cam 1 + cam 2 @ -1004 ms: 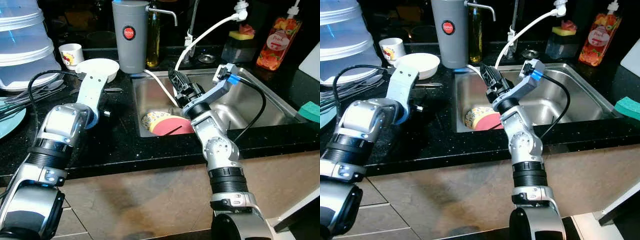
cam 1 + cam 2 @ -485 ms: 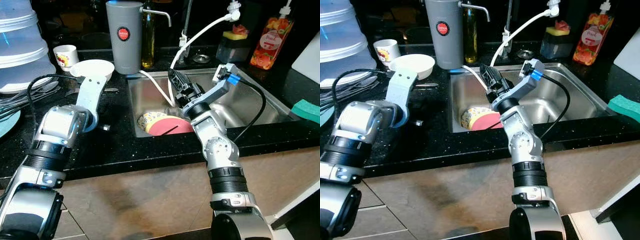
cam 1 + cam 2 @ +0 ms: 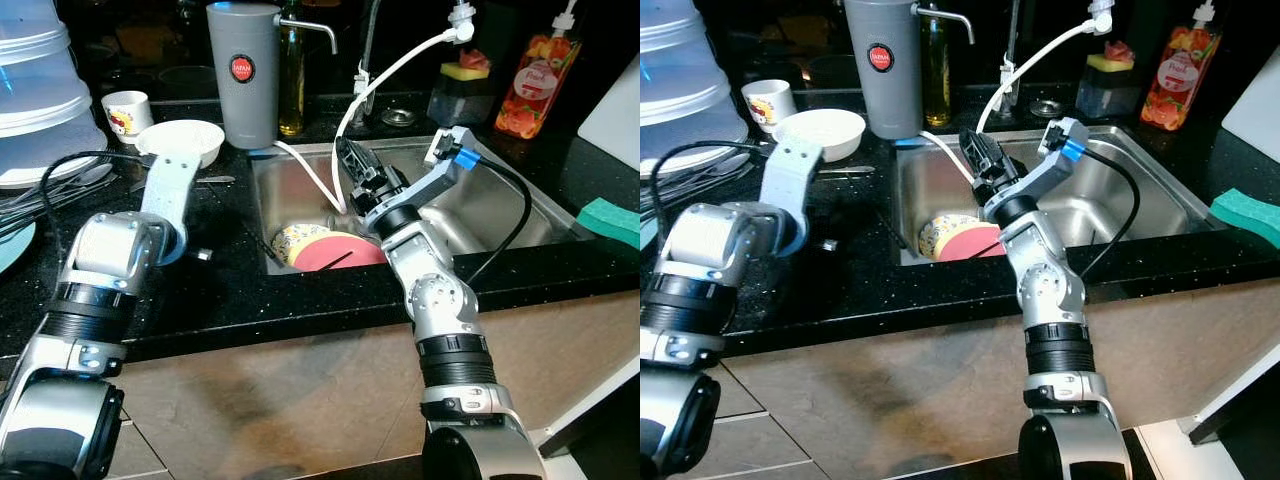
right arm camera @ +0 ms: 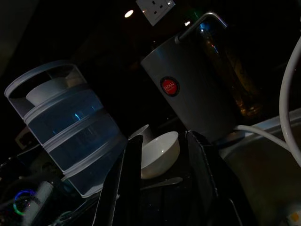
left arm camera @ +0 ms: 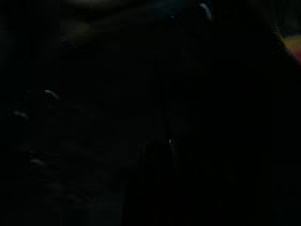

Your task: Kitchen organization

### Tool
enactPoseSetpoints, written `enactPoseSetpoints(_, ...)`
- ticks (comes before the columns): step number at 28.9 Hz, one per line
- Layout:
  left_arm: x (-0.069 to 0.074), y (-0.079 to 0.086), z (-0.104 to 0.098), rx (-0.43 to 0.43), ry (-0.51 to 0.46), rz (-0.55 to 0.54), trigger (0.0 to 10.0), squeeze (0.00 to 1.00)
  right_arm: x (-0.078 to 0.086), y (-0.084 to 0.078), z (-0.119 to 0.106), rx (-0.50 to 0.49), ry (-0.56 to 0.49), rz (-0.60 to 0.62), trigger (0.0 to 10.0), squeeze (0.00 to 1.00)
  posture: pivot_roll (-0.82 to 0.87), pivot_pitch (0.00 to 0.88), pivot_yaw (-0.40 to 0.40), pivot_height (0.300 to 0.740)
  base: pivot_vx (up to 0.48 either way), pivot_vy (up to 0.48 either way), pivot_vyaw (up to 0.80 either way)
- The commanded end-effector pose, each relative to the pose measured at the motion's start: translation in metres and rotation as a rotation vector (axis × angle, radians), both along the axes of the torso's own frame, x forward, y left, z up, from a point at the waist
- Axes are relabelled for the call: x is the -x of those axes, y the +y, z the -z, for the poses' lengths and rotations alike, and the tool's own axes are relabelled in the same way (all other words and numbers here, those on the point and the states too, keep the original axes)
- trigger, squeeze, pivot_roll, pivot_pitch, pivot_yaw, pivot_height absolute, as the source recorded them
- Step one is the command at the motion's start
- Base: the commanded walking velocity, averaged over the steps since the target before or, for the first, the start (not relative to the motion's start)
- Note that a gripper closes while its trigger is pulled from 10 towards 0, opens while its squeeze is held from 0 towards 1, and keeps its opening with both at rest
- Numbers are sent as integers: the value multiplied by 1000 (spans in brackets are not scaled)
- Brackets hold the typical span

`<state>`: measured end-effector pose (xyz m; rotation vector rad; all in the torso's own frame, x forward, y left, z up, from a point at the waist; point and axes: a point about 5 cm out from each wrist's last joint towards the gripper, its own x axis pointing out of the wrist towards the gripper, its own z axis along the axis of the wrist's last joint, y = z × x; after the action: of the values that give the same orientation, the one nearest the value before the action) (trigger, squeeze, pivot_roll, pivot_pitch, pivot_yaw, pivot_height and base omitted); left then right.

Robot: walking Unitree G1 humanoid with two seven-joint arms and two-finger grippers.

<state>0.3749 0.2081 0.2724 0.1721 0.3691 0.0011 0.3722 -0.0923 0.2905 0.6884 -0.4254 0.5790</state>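
Two stacked plates (image 3: 325,250) in sink (image 3: 500,215) beneath parted right hand (image 3: 352,168).

On the black countertop (image 3: 240,290) you have a white bowl (image 3: 181,141) at 11 o'clock, a grey canister (image 3: 244,72) at 12, and a green sponge (image 3: 610,219) at 3.

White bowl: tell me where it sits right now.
The white bowl sits on the black counter left of the sink, between the small printed cup and the grey canister.
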Motion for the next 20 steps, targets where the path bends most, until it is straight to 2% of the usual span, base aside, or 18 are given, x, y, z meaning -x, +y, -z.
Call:
enactPoseSetpoints(1,-1,1,-21,18,-129,-18,0,0,-1,2,-3,-7,-1,-18,10000,0,51,91,-26,740,0,0,0)
enactPoseSetpoints(2,-1,-3,-30,44,-177,9,0,0,-1,1,-3,-8,-1,-18,10000,0,53,93,-28,740,0,0,0)
enactPoseSetpoints(3,-1,-3,-30,44,-177,9,0,0,-1,1,-3,-8,-1,-18,10000,0,53,93,-28,740,0,0,0)
enactPoseSetpoints(6,1,-17,-47,163,-255,115,0,0,-1,2,-4,-10,-2,-20,10000,0,52,94,-28,740,0,0,0)
enactPoseSetpoints(8,3,-23,-52,156,-318,185,0,0,-1,2,-6,-14,-6,-22,10000,0,52,94,-28,740,0,0,0)
enactPoseSetpoints(10,4,-26,-52,151,-334,215,0,0,-1,2,-6,-17,-8,-23,10000,0,52,95,-28,740,0,0,0)
enactPoseSetpoints(12,10,-40,-51,208,-368,354,0,0,0,2,-9,-29,-12,-30,10000,0,52,95,-30,740,0,0,0)
enactPoseSetpoints(13,10,-40,-51,208,-368,354,0,0,0,2,-9,-29,-12,-30,10000,0,52,95,-30,740,0,0,0)
enactPoseSetpoints(14,14,-48,-52,250,-384,433,0,0,0,3,-10,-33,-13,-34,10000,0,51,94,-31,740,0,0,0)
enactPoseSetpoints(15,22,-61,-51,313,-383,580,0,0,1,4,-12,-40,-15,-41,10000,0,49,94,-30,740,0,0,0)
enactPoseSetpoints(17,41,-80,-48,381,-379,832,0,0,2,6,-14,-52,-17,-51,10000,0,49,95,-30,740,0,0,0)
enactPoseSetpoints(18,54,-86,-44,414,-368,954,0,0,3,7,-17,-71,-21,-59,10000,804,49,95,-30,740,0,0,0)
enactPoseSetpoints(19,55,-86,-43,415,-371,967,0,0,4,8,-18,-77,-22,-60,10000,1000,49,95,-30,740,0,0,0)
enactPoseSetpoints(20,55,-85,-41,415,-368,957,0,0,5,9,-19,-90,-23,-67,10000,1000,47,93,-28,740,0,0,0)
